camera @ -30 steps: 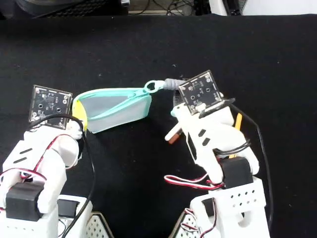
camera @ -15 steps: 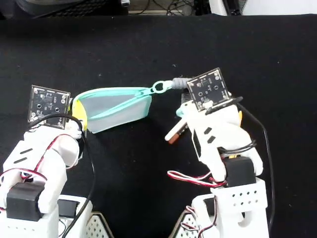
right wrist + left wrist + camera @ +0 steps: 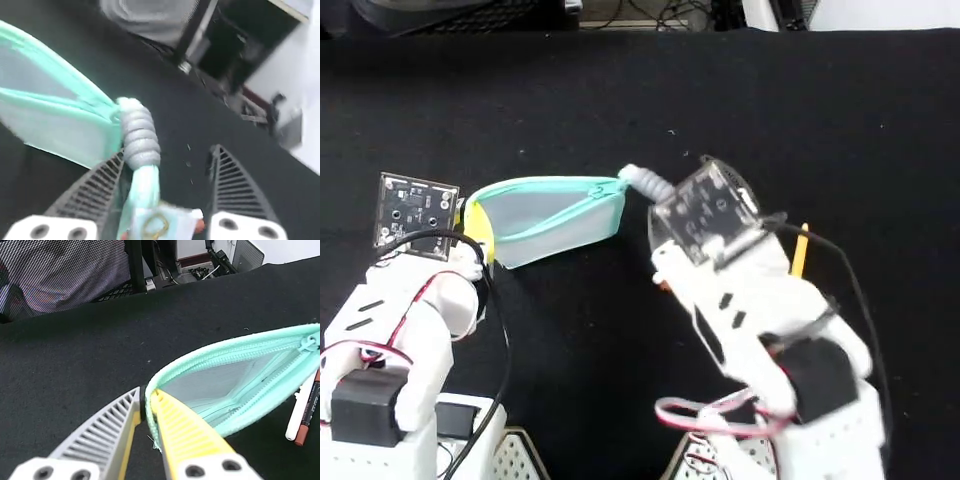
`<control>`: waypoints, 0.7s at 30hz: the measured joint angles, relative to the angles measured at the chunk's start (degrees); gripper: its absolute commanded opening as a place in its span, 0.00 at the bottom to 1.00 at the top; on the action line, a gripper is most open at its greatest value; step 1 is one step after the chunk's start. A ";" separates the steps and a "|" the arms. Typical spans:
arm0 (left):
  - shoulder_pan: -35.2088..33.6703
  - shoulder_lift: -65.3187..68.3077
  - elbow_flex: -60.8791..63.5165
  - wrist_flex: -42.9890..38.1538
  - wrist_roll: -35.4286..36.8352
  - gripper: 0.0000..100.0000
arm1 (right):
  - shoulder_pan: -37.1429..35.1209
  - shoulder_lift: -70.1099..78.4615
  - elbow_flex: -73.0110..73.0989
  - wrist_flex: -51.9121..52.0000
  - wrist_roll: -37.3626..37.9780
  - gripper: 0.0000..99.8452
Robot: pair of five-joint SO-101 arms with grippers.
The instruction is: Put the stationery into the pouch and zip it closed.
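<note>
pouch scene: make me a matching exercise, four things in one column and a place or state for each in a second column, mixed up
Things
1 pouch
2 yellow pencil
3 grey zip pull
4 left gripper

Place or state
a lying loose on the table
b clamped on the pouch's end
c mouth gaping open
d between the open fingers of the right gripper

Pairs: 1-c, 2-a, 3-d, 4-b

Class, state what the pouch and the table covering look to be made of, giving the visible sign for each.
Pouch: apparently mint textile, matt, with a translucent mesh panel; the woven edge binding and zip tape show. Table covering: probably black cloth, matt; it carries lint specks and gives no glare.
</note>
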 measured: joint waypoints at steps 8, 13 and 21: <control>0.00 -0.09 0.79 -0.09 0.00 0.03 | -6.15 -0.62 -9.67 9.76 -0.70 0.28; 0.00 -0.09 0.79 -0.09 0.00 0.03 | -11.08 0.09 -9.76 12.75 -0.70 0.36; 0.00 -0.09 0.79 -0.09 0.00 0.03 | -15.56 0.09 -9.76 12.84 -0.70 0.36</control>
